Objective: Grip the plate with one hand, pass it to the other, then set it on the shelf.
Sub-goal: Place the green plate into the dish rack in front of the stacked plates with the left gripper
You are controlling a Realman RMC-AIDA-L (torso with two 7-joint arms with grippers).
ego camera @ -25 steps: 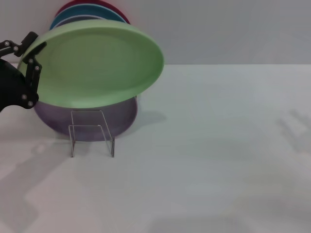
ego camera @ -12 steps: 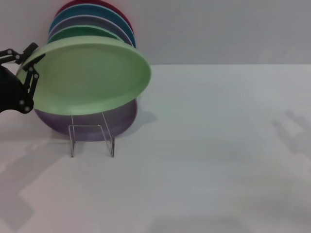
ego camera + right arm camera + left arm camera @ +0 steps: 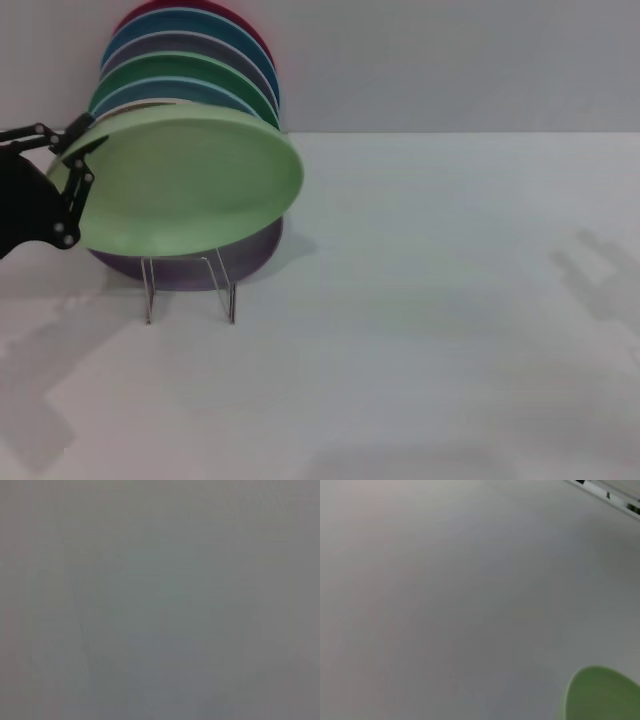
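Note:
The pale mint-green plate (image 3: pixel 185 180) hangs tilted at the far left of the head view, just above and in front of the metal wire plate rack (image 3: pixel 188 288). My left gripper (image 3: pixel 72 170) is shut on the plate's left rim, its black fingers (image 3: pixel 78 130) on either side of it. A part of the plate (image 3: pixel 602 692) shows in the left wrist view. A lilac-purple plate (image 3: pixel 245 255) stands in the rack right behind it. My right gripper is out of view; its wrist view shows only plain grey surface.
Several more plates stand upright in a row behind the rack: a darker green one (image 3: pixel 190 72), blue ones (image 3: pixel 215 30) and a red one (image 3: pixel 160 8) at the back. The white table (image 3: pixel 430 300) stretches to the right. A grey wall stands behind.
My left gripper has carried the mint-green plate down, towards the rack. The plates standing behind it have come into view.

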